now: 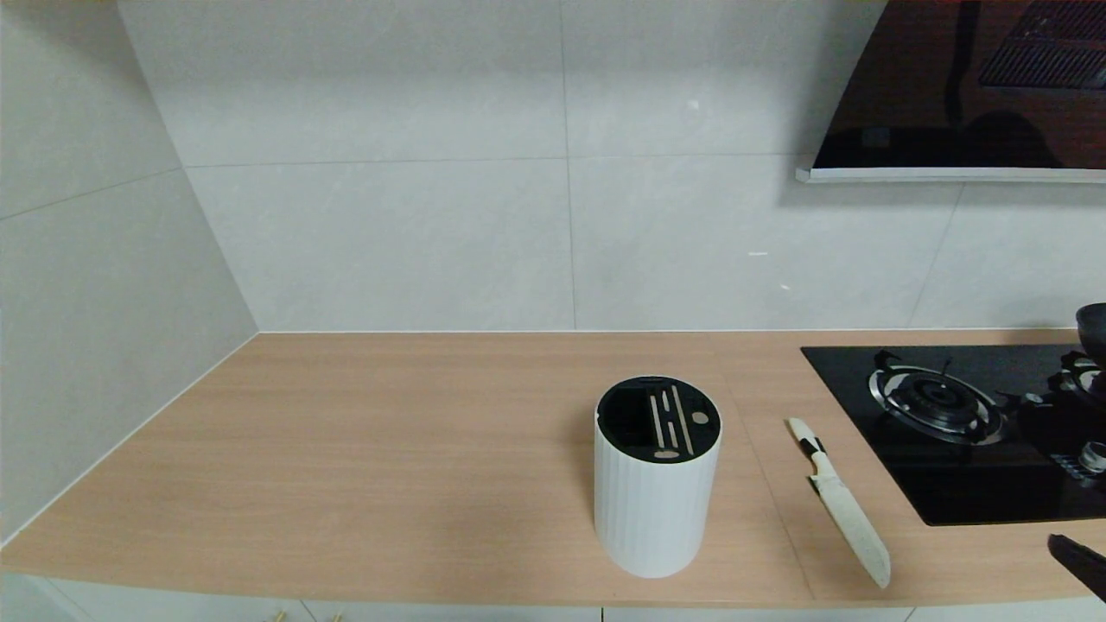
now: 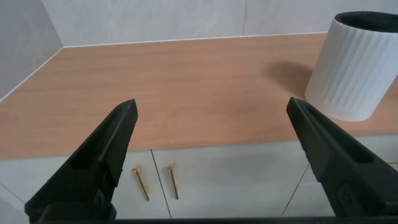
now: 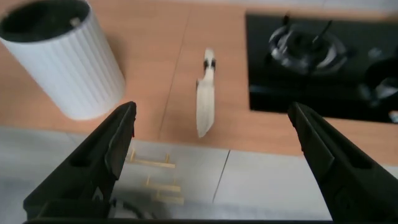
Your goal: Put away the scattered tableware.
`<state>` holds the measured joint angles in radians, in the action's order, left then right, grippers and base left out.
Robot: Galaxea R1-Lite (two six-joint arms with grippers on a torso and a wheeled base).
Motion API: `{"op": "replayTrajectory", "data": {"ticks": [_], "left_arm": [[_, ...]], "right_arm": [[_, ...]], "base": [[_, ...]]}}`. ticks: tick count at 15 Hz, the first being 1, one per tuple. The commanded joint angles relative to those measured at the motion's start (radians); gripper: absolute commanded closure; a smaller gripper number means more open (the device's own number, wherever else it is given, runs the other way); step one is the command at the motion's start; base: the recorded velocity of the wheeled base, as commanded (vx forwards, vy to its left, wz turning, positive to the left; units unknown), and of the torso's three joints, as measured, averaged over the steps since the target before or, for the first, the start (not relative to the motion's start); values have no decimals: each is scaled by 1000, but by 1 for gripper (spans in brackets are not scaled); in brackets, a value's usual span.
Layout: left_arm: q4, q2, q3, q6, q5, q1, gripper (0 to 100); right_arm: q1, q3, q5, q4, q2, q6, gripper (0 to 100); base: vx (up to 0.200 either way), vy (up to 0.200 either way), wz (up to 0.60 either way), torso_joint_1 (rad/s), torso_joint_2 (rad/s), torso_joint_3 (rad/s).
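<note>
A knife (image 1: 838, 501) with a cream blade and a cream-and-black handle lies flat on the wooden counter, between the holder and the hob. A white ribbed knife holder (image 1: 657, 488) with a black slotted top stands upright to the knife's left. My right gripper (image 3: 211, 111) hovers open in front of the counter edge, with the knife (image 3: 205, 96) lying beyond its fingers and the holder (image 3: 62, 56) off to one side. One of its fingers (image 1: 1078, 560) shows at the head view's lower right corner. My left gripper (image 2: 211, 107) is open and holds nothing, off the counter front, with the holder (image 2: 354, 62) farther away.
A black gas hob (image 1: 959, 423) with metal burners fills the counter's right end, and a range hood (image 1: 959, 95) hangs above it. Tiled walls close the back and left. Bare wooden counter (image 1: 389, 449) stretches left of the holder. Cabinet doors with gold handles (image 2: 155, 180) sit below.
</note>
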<state>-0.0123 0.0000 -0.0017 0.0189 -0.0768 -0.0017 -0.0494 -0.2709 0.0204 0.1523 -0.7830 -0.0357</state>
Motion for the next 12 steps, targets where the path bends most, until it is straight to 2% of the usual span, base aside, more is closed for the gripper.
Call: {"op": "replayTrajectory", "data": {"ticks": [1, 5, 9, 12], "left_arm": [[0, 0, 0, 1, 0, 0, 0], [0, 0, 0, 1, 0, 0, 0], [0, 0, 0, 1, 0, 0, 0], [0, 0, 0, 1, 0, 0, 0]], "right_arm": [[-40, -19, -7, 193, -420, 2, 0], [-40, -19, -37, 555, -818, 0, 0], [-40, -71, -112, 783, -1130, -3, 0], [-56, -123, -125, 880, -1239, -1, 0]], "base": [[0, 0, 0, 0, 0, 0], [0, 0, 0, 0, 0, 0], [0, 0, 0, 0, 0, 0], [0, 0, 0, 0, 0, 0]]}}
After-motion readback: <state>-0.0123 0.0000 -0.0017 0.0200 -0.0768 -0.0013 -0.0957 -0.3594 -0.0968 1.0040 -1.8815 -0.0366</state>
